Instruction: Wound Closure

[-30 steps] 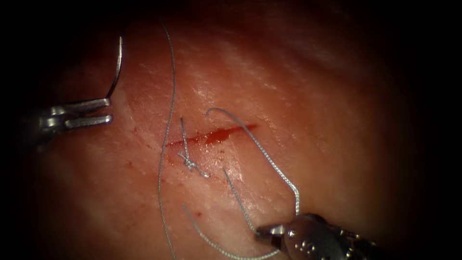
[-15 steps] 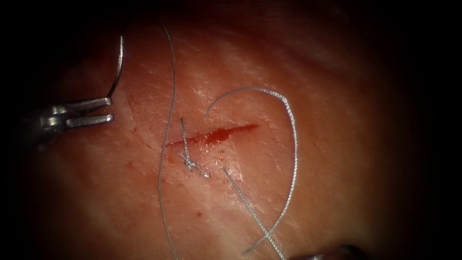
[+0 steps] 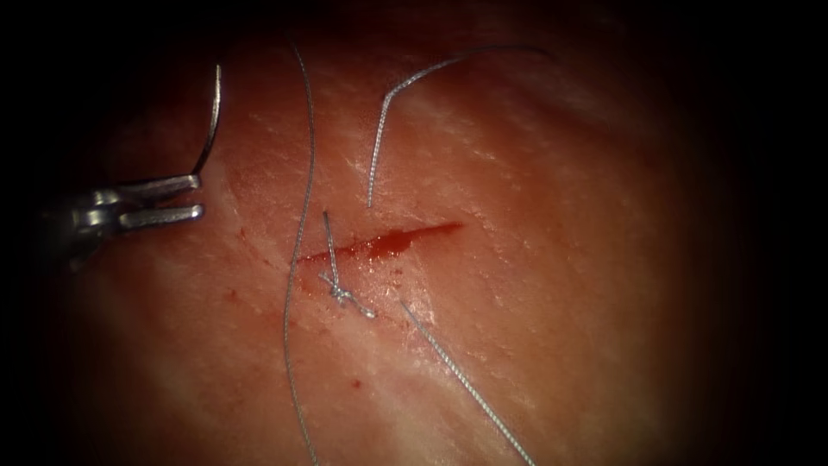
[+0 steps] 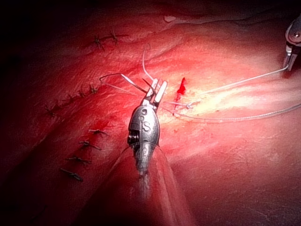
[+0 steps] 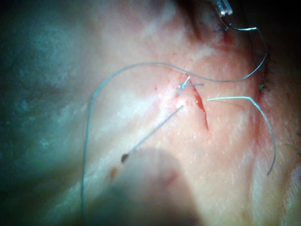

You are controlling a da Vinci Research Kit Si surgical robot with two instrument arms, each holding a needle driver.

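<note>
My left tool [image 3: 159,200] is gripping the needle [image 3: 210,121] at its end, clear above the tissue [image 3: 535,285], left of the cut [image 3: 379,244]. My right tool [image 4: 292,42] is clamping the thread [image 3: 466,384], which is running back to where it enters the tissue below the cut.

Suturing practice bench: stitched tissue [image 4: 225,155] under a needle driver [image 4: 145,127].

Endoscope overhead; wrist views close, cut [image 3: 379,244] shared
</note>
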